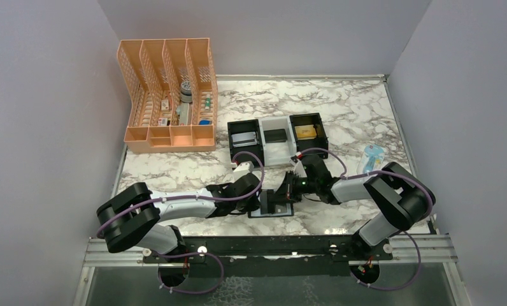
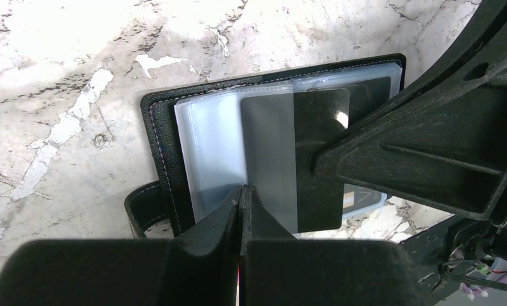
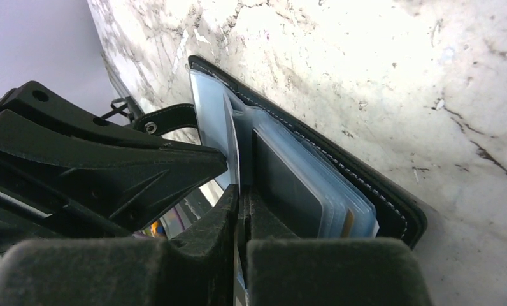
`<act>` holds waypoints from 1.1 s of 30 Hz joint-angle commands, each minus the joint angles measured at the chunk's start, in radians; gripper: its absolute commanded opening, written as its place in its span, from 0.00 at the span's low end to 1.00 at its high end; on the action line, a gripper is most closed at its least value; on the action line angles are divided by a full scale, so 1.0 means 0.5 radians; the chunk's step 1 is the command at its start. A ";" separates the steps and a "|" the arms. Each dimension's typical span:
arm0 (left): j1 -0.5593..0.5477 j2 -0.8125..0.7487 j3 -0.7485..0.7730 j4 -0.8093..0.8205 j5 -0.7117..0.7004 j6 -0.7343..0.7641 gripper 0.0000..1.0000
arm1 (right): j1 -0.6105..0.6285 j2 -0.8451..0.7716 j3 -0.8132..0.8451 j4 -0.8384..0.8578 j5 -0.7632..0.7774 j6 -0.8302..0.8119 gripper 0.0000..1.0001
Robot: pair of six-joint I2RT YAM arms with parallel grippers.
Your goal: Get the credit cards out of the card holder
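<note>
The card holder (image 1: pixel 273 209) lies open on the marble between both grippers, its black cover (image 2: pixel 158 127) flat and its clear sleeves fanned up (image 3: pixel 327 191). A dark grey credit card (image 2: pixel 318 127) sticks about halfway out of one clear sleeve. My right gripper (image 3: pixel 241 191) is closing on this card, seen edge-on (image 3: pixel 232 143), and its finger (image 2: pixel 397 146) reaches in from the right. My left gripper (image 2: pixel 243 191) is shut on the edge of that clear sleeve. Another dark card (image 3: pixel 286 185) sits in a sleeve behind. The snap tab (image 2: pixel 142 210) curls at the lower left.
A peach mesh organizer (image 1: pixel 168 95) stands at the back left. Behind the wallet sit three square trays: black (image 1: pixel 244 137), white (image 1: pixel 276 137) and black (image 1: pixel 308 131). A blue-white packet (image 1: pixel 372 156) lies at the right. Grey walls enclose the table.
</note>
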 commanded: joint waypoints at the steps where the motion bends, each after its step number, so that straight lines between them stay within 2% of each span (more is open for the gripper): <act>1: 0.005 -0.005 -0.056 -0.095 -0.022 -0.008 0.00 | -0.010 -0.010 -0.008 -0.003 0.080 -0.019 0.01; 6: 0.005 -0.026 -0.041 -0.145 -0.058 0.000 0.00 | -0.013 -0.244 0.009 -0.282 0.342 -0.168 0.01; 9: 0.005 -0.023 -0.036 -0.118 -0.055 0.008 0.00 | -0.012 -0.199 0.062 -0.356 0.246 -0.250 0.01; 14: 0.005 -0.014 -0.012 -0.125 -0.066 0.033 0.00 | -0.012 -0.099 -0.031 -0.119 0.074 -0.152 0.01; 24: 0.005 -0.057 0.003 -0.153 -0.086 0.047 0.00 | -0.012 -0.262 0.086 -0.432 0.241 -0.299 0.01; 33: 0.006 -0.063 0.026 -0.160 -0.102 0.071 0.01 | -0.012 -0.356 0.095 -0.493 0.233 -0.329 0.01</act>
